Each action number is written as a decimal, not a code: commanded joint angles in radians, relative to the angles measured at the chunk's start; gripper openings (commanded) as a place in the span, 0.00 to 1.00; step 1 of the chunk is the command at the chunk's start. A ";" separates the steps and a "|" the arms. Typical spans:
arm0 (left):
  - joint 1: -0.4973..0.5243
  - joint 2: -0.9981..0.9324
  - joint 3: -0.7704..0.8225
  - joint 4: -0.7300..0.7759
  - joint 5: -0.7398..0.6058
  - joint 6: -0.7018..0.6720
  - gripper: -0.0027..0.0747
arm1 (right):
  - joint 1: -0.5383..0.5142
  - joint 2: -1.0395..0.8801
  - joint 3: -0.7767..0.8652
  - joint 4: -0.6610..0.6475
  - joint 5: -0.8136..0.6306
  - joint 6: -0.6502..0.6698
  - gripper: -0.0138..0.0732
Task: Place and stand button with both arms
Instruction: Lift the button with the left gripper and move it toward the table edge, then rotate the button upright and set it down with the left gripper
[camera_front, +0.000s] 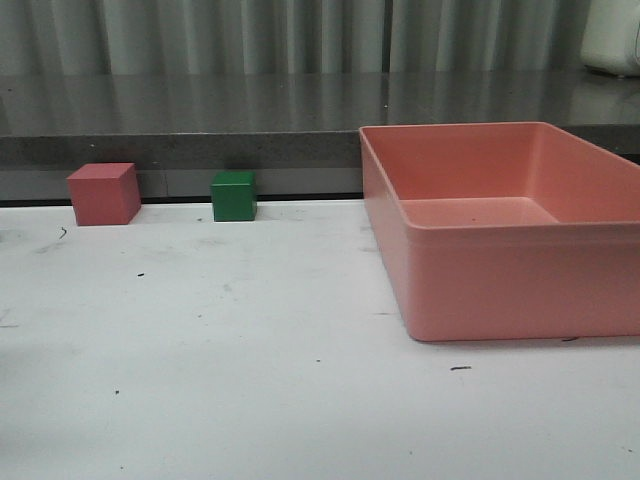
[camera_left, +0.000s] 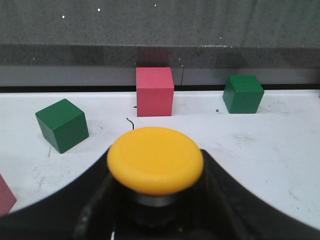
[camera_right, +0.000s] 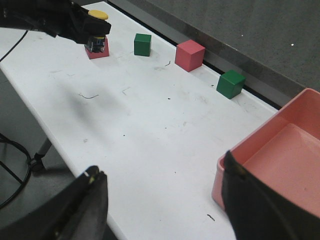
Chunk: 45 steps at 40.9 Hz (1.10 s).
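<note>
The button fills the left wrist view, its yellow cap facing the camera, with my left gripper shut on its dark base. The right wrist view shows that gripper at the table's far corner. There it holds the button cap-up well above the table, with a small red cube behind it in that view. My right gripper hangs open and empty above the white table, one finger beside the pink bin. Neither gripper appears in the front view.
A red cube and a green cube sit by the back wall, and the pink bin is on the right. Another green cube lies closer to my left gripper. The table edge drops to floor and cables.
</note>
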 joint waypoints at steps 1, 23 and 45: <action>-0.040 0.020 0.022 -0.007 -0.242 0.000 0.34 | -0.005 0.003 -0.024 0.000 -0.069 -0.011 0.74; -0.110 0.422 0.059 -0.004 -0.861 -0.089 0.34 | -0.005 0.003 -0.024 0.000 -0.069 -0.011 0.74; -0.110 0.652 0.027 0.027 -1.025 -0.166 0.34 | -0.005 0.003 -0.024 0.000 -0.069 -0.011 0.74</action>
